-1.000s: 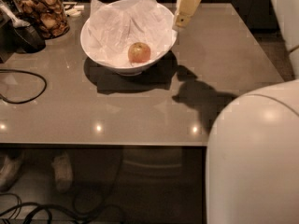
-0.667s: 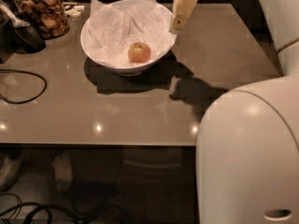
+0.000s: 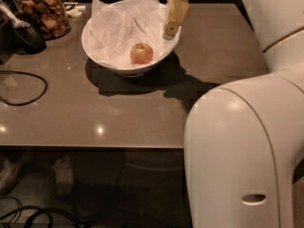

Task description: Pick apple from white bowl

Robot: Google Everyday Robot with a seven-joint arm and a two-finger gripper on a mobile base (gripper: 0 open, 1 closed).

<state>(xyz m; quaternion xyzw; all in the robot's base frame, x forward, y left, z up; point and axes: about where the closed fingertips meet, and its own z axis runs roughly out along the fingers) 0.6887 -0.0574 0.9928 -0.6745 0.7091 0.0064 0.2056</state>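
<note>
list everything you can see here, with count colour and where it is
apple: one, yellowish-red, inside the white bowl, on the paper
white bowl: one, glossy white, far middle of the table
paper: crumpled white lining, inside the bowl
glass jar: one, clear with brown snacks, table's far left corner
cable: one, black, looped on the table's left side
table: one, grey-brown, across the view
floor cables: black, count unclear, under the table at lower left
gripper: one, yellowish, over the bowl's right rim, up and right of the apple
robot arm: white, large, near right of view
</note>
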